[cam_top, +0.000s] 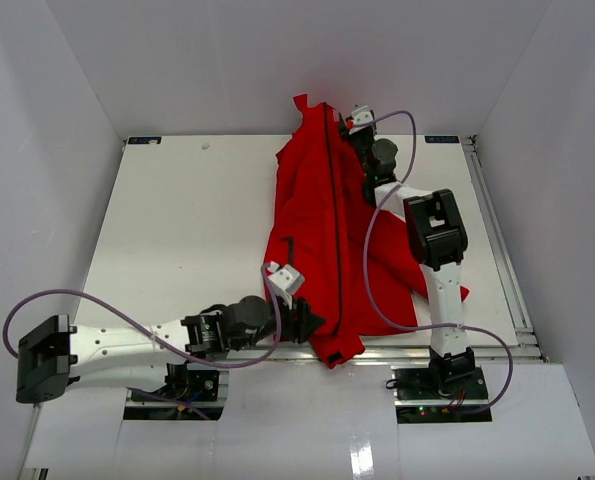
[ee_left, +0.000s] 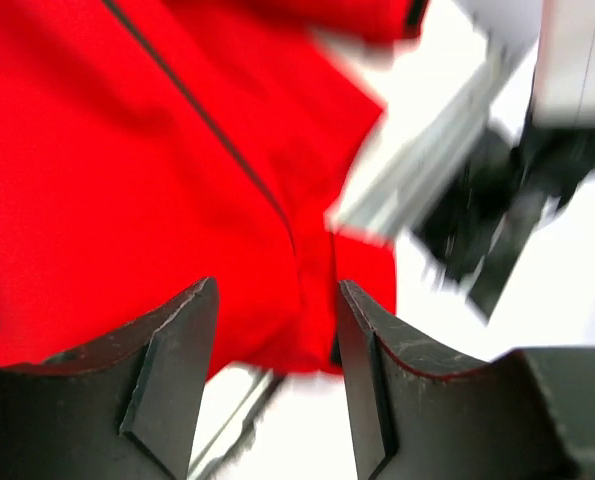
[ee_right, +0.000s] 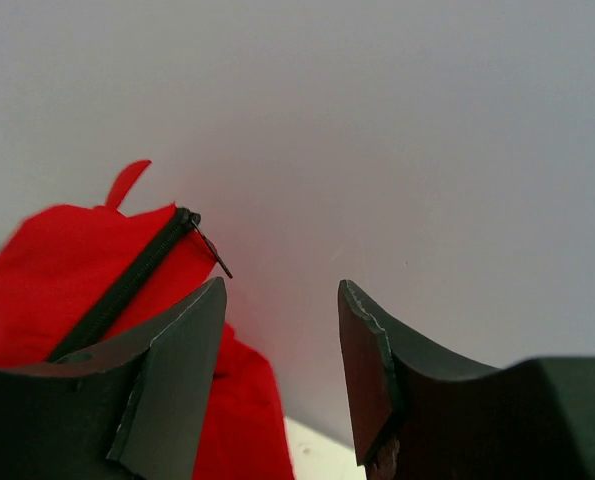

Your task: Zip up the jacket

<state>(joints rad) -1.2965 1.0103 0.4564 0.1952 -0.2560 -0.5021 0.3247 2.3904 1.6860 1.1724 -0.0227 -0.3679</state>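
The bright red jacket (cam_top: 312, 230) lies lengthwise on the white table (cam_top: 177, 230), collar at the back wall, hem at the near edge. Its dark zipper (cam_top: 331, 220) runs closed down the front. My left gripper (cam_top: 312, 322) sits at the hem, left of the zipper's lower end. In the left wrist view it (ee_left: 277, 340) is open, with the jacket's hem (ee_left: 127, 180) just beyond the fingertips. My right gripper (cam_top: 351, 120) is by the collar. In the right wrist view it (ee_right: 282, 340) is open and empty, with the zipper pull (ee_right: 212, 255) hanging at the jacket's top (ee_right: 67, 270) to its left.
White walls enclose the table on three sides; the back wall (ee_right: 427, 150) is close ahead of the right gripper. An aluminium rail (ee_left: 417, 160) runs along the near edge by the right arm's base (cam_top: 437, 380). Purple cables (cam_top: 377, 270) loop over the jacket.
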